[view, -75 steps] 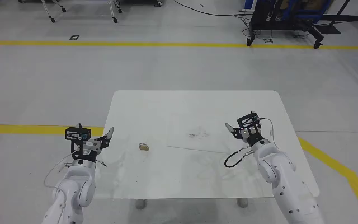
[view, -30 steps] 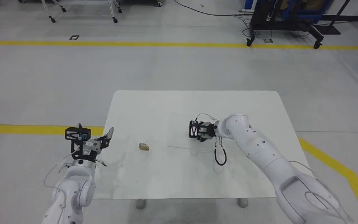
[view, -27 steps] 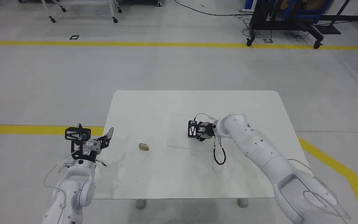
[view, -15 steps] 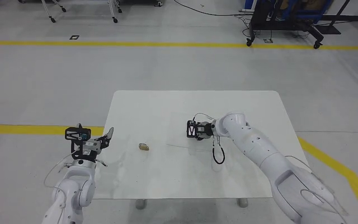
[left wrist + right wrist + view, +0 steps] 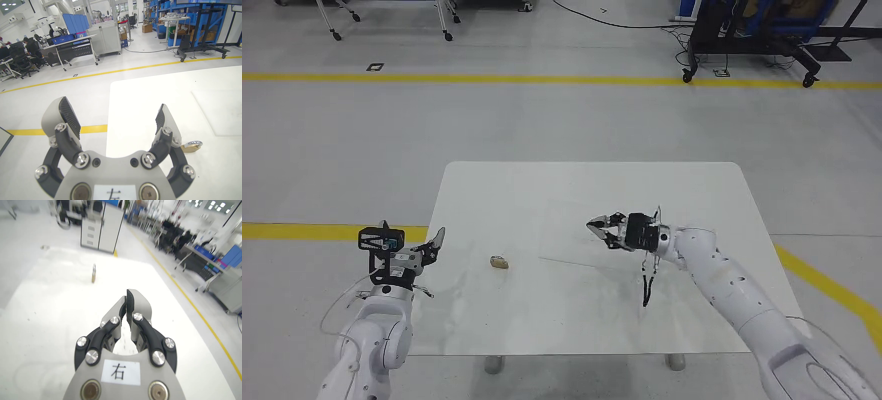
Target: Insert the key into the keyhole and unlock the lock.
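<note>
A small brass padlock [image 5: 500, 262] with a silver shackle lies on the left part of the white table [image 5: 542, 190]. It also shows in the left wrist view, padlock [image 5: 191, 147], and farther off in the right wrist view, padlock [image 5: 93, 273]. My left gripper [image 5: 434, 243] hovers open at the table's left edge, a short way from the padlock; between its fingers [image 5: 70, 117] there is nothing. My right gripper [image 5: 594, 226] is over the table's middle, pointing toward the padlock. In its own view the right gripper [image 5: 126, 294] is shut, pads pressed together, with no key visible between them.
A thin clear mat [image 5: 662, 225] lies flat on the table's middle and right, under the right gripper; its edge shows in the left wrist view as the mat [image 5: 217, 109]. A black cable [image 5: 646, 285] hangs from the right arm over the table.
The right arm swung from the table's right side to the middle, dipped to the mat, then turned to point at the padlock with its fingers now shut. The left arm and padlock stayed still.
</note>
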Available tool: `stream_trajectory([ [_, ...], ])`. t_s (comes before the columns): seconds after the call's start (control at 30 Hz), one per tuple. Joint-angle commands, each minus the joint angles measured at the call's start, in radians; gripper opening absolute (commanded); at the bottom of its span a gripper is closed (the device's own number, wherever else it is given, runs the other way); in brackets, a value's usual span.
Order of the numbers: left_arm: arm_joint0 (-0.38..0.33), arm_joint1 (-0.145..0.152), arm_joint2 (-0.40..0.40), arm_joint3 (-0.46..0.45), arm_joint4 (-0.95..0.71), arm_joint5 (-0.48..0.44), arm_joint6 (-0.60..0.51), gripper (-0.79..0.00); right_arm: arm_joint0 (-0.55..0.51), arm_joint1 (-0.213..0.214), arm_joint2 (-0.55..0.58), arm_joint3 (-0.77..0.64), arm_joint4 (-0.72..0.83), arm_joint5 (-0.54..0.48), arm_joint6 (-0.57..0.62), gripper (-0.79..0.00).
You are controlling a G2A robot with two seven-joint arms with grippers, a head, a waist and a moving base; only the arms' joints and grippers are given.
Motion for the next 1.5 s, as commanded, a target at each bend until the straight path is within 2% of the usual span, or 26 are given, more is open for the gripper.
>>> stream_trajectory([
  [0.0,0.0,0.0,0.0,0.0,0.0,0.0,0.0,0.0,-0.061,0.027,0.031,-0.037,0.053,0.044,-0.066,-0.785],
  [0.43,0.0,0.0,0.0,0.0,0.0,0.0,0.0,0.0,-0.071,0.032,0.033,-0.05,0.067,0.043,-0.064,-0.785],
  [0.47,-0.001,-0.002,0.009,-0.008,-0.041,-0.035,0.01,0.0,-0.077,0.028,0.029,-0.057,0.116,0.029,-0.051,-0.785],
  [0.53,-0.014,-0.002,0.011,-0.004,-0.178,-0.166,0.008,0.0,-0.055,0.015,0.027,-0.008,0.223,-0.012,-0.001,-0.785],
  [0.63,-0.064,0.002,0.023,0.002,-0.353,-0.387,-0.07,0.0,-0.02,-0.022,-0.022,0.034,0.405,-0.079,0.057,-0.785],
  [0.67,-0.092,0.005,0.023,0.008,-0.375,-0.419,-0.117,0.0,-0.005,-0.033,-0.038,0.06,0.438,-0.09,0.07,-0.785],
  [0.73,-0.138,0.003,0.038,-0.011,-0.327,-0.331,-0.173,0.0,0.023,-0.056,-0.071,0.099,0.468,-0.083,0.093,-0.785],
  [1.0,-0.138,0.003,0.038,-0.011,-0.327,-0.331,-0.173,0.0,0.034,-0.064,-0.086,0.108,0.463,-0.089,0.093,-0.785],
  [1.07,-0.138,0.001,0.062,-0.005,-0.401,-0.376,-0.203,0.0,0.031,-0.064,-0.085,0.105,0.469,-0.089,0.095,-0.785],
  [1.13,-0.168,0.001,0.086,0.033,-0.633,-0.493,-0.3,0.0,0.014,-0.068,-0.078,0.088,0.546,-0.136,0.117,-0.785],
  [1.23,-0.249,0.009,0.12,0.12,-1.007,-0.619,-0.569,0.0,0.008,-0.083,-0.083,0.092,0.723,-0.237,0.216,-0.785],
  [1.27,-0.277,0.012,0.14,0.143,-1.11,-0.649,-0.664,0.0,0.01,-0.091,-0.093,0.098,0.78,-0.24,0.238,-0.785],
  [1.37,-0.357,0.02,0.212,0.231,-1.453,-0.692,-0.941,0.0,0.019,-0.115,-0.156,0.109,0.972,-0.24,0.335,-0.785],
  [1.47,-0.454,0.024,0.265,0.335,-1.747,-0.66,-1.16,0.0,0.033,-0.131,-0.212,0.106,1.163,-0.24,0.443,-0.785],
])
